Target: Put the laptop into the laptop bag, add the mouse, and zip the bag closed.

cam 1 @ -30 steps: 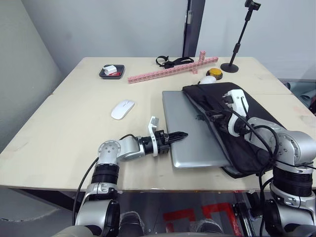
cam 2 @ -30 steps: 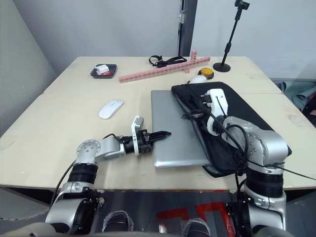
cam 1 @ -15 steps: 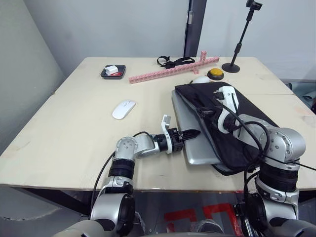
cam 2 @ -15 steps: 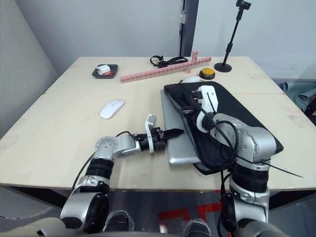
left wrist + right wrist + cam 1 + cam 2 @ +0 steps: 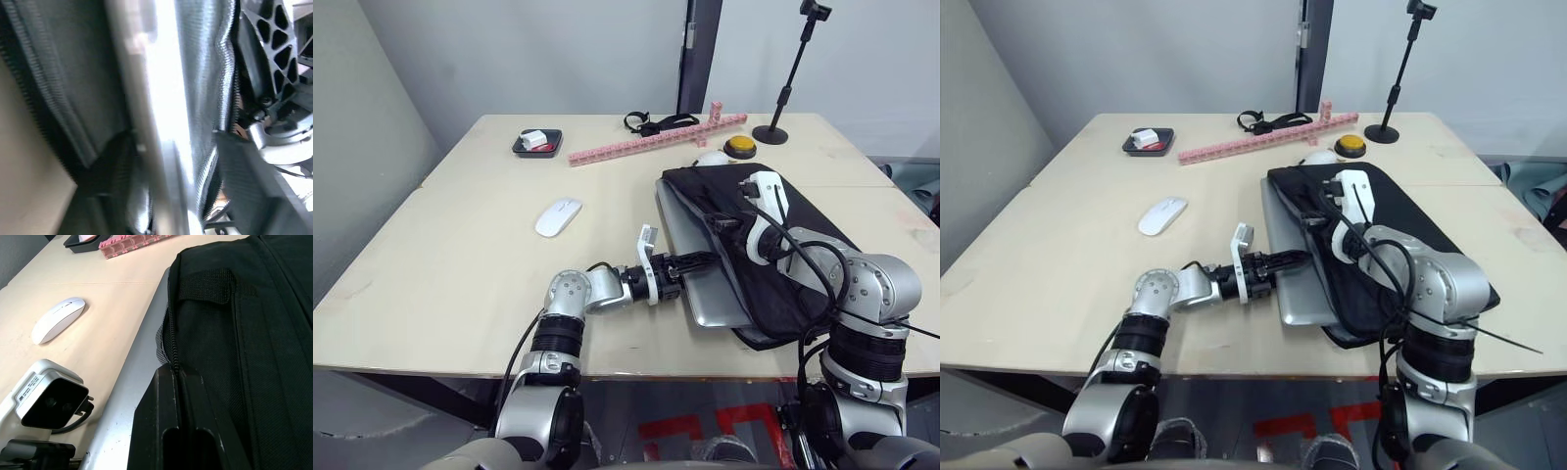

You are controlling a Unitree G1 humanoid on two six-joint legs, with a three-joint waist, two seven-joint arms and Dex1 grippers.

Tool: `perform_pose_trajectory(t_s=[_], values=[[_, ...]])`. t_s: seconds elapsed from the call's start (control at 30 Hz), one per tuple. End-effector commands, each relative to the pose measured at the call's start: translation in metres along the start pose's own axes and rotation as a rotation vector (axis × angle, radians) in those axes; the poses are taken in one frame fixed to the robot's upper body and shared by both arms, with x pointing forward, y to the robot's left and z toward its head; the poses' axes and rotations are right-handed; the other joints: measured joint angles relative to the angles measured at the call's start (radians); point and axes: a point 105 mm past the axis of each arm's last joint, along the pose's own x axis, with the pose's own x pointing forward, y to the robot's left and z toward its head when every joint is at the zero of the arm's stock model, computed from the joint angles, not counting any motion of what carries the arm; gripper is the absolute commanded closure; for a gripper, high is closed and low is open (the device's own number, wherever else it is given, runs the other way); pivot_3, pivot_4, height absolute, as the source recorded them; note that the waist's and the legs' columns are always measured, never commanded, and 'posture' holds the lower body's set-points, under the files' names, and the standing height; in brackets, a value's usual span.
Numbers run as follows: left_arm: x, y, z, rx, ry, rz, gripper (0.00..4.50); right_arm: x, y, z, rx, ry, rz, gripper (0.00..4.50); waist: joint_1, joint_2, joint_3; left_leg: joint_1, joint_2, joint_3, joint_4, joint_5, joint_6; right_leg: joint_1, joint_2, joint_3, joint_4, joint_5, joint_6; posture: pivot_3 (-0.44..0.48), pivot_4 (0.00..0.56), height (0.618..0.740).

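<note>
Your laptop [image 5: 690, 257] sits mostly inside the laptop bag [image 5: 793, 250], with only its left strip and near-left corner still sticking out past the bag's open zipper edge at about 9 o'clock of the bag. Your left gripper [image 5: 697, 262] is held above the table [image 5: 460, 245] with its black fingers pressed against that exposed left edge of the laptop; the fingers are about half open. Your right gripper [image 5: 727, 225] is closed on the bag's upper flap at the zipper edge, holding it just above the laptop lid. The bag's near-right corner stays short of the table's front edge. The mouse [image 5: 557, 216] lies well apart at 10 o'clock of the left gripper, with bare tabletop all around it. Behind the bag, at 12 o'clock, a white egg-shaped thing [image 5: 710, 158] and an orange button [image 5: 740, 147] sit near its far edge; the pink block strip [image 5: 651, 139] and black tray [image 5: 536, 143] lie further back.
</note>
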Motion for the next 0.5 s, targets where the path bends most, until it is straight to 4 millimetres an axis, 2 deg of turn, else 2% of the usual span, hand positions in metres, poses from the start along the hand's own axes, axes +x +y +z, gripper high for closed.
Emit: perform_pose_trajectory(t_s=[0.03,0.2,0.5], values=[[-0.008,-0.023,0.007,0.081,-0.001,-0.077,1.82,-0.004,0.006,0.011,-0.035,-0.05,0.028,4.5,-0.001,0.0,0.0,0.0,0.0,0.0,0.0,0.0,0.0,0.0,0.0,0.0,0.0,0.0,0.0,0.0,0.15,0.74],[-0.023,-0.019,0.015,0.095,-0.019,-0.049,1.82,-0.003,0.007,0.013,-0.04,-0.052,0.039,4.5,-0.001,0.0,0.0,0.0,0.0,0.0,0.0,0.0,0.0,0.0,0.0,0.0,0.001,0.0,0.0,0.0,0.15,0.74],[-0.029,-0.015,0.013,0.095,-0.005,-0.023,1.82,-0.002,0.007,0.013,-0.05,-0.045,0.057,4.5,-0.001,0.0,0.0,0.0,0.0,0.0,0.0,0.0,0.0,0.0,0.0,0.0,0.0,0.0,0.0,0.0,0.15,0.74]])
